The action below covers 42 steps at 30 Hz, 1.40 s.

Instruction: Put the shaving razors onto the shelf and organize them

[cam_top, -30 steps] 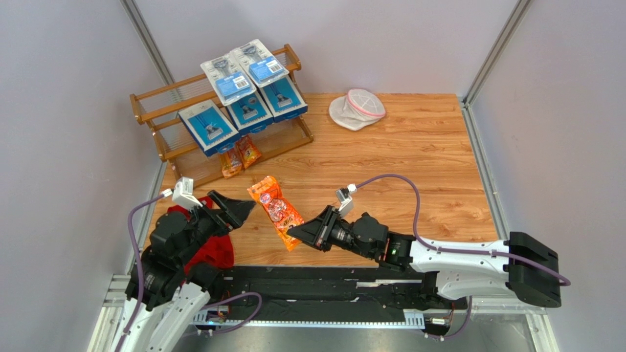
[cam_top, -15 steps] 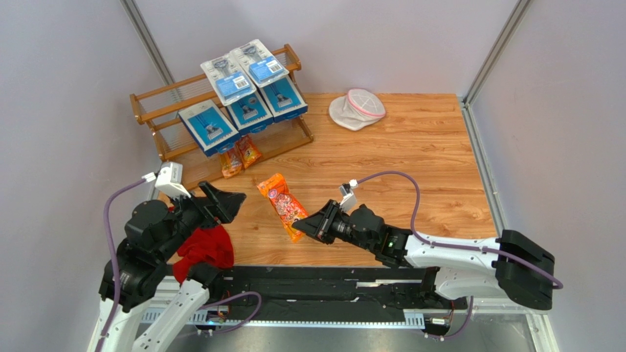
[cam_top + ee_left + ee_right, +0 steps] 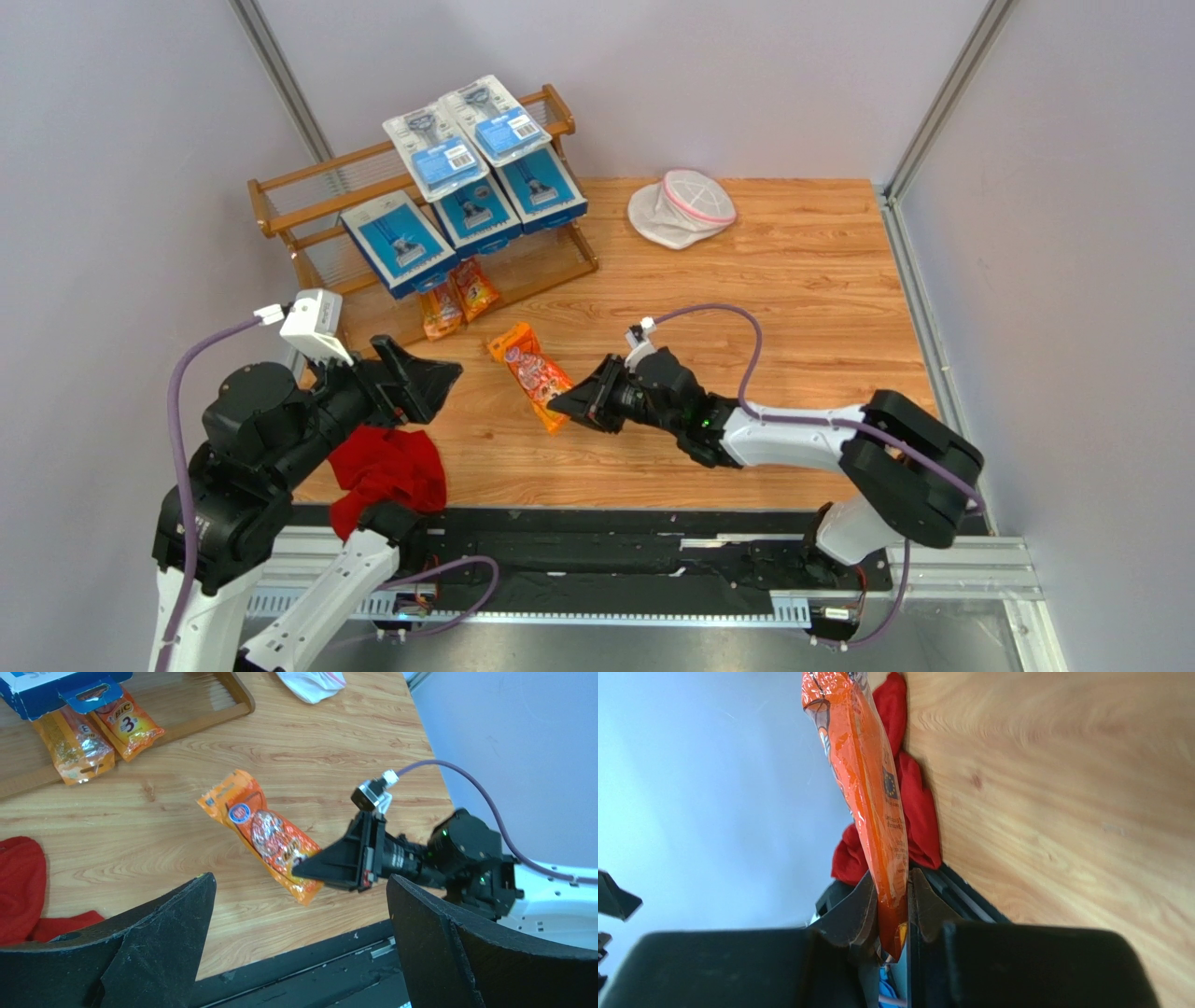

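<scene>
Ahead of my right end effector, which grips its tail end, the orange bag juts toward the shelf, and so slim a pinch could let it swivel loose.

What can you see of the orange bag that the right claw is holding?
The orange bag is a long, narrow pouch of glossy plastic film, with a round blue badge near its far end and a clear printed window mid-length. The right claw is shut on its near end, both fingers pinching it. It points toward the shelf, over the wooden table; whether it touches the table cannot be told.
</scene>
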{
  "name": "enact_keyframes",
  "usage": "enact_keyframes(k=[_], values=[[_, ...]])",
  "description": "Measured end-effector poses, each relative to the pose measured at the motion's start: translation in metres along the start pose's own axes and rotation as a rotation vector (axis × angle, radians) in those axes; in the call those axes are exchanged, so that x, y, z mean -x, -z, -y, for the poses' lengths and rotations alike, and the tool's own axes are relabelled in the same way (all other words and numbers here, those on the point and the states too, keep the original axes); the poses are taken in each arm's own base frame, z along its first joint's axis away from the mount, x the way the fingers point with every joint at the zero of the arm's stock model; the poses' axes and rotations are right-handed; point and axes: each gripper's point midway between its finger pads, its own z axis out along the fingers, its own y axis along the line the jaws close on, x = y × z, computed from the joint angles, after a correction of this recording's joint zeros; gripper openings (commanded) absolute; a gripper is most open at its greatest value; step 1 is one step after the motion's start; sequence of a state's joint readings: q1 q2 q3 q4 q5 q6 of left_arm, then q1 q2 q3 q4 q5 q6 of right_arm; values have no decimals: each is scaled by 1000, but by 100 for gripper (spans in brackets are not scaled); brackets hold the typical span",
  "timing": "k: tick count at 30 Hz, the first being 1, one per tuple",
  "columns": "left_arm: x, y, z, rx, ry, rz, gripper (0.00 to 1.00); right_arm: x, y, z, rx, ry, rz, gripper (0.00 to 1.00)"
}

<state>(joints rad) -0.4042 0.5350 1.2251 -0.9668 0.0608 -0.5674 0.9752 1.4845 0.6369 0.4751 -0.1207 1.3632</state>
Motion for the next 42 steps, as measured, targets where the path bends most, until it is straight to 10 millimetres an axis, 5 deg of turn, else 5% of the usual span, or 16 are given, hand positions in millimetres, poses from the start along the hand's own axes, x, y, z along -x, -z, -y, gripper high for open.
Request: enact_keyframes(k=[17,42], values=[[-7,12,-10,34,-39,-8,99,112,-107,-8,48,-65,31,0],[-21,22,-5,-20,-46,-41,99,205,-203,26,23,-131,75,0]])
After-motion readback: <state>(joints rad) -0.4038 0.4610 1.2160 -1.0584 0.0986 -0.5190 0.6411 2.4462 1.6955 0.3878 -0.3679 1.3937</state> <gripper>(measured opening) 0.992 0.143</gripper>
